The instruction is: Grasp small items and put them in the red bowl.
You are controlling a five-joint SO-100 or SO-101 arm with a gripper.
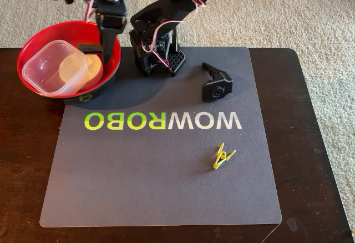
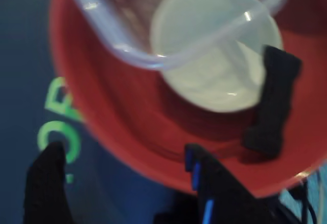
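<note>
The red bowl (image 1: 33, 46) stands at the mat's back left corner in the fixed view. In it lie a clear square tub (image 1: 47, 65), a shallow white dish (image 1: 83, 68) and a flat black piece (image 1: 90, 47). My gripper (image 1: 108, 42) hangs over the bowl's right side. The wrist view looks down into the bowl (image 2: 117, 127), with the tub (image 2: 127, 24), the dish (image 2: 214, 75) and the black piece inside. There my gripper (image 2: 121, 151) is open and holds nothing. A black clamp part (image 1: 216, 82) and a yellow-green clothespin (image 1: 223, 157) lie on the mat.
A dark mat (image 1: 138, 176) with WOWROBO lettering covers the dark wooden table (image 1: 22, 171). The arm's base (image 1: 158, 51) stands at the mat's back edge, right of the bowl. Beige carpet (image 1: 310, 15) surrounds the table.
</note>
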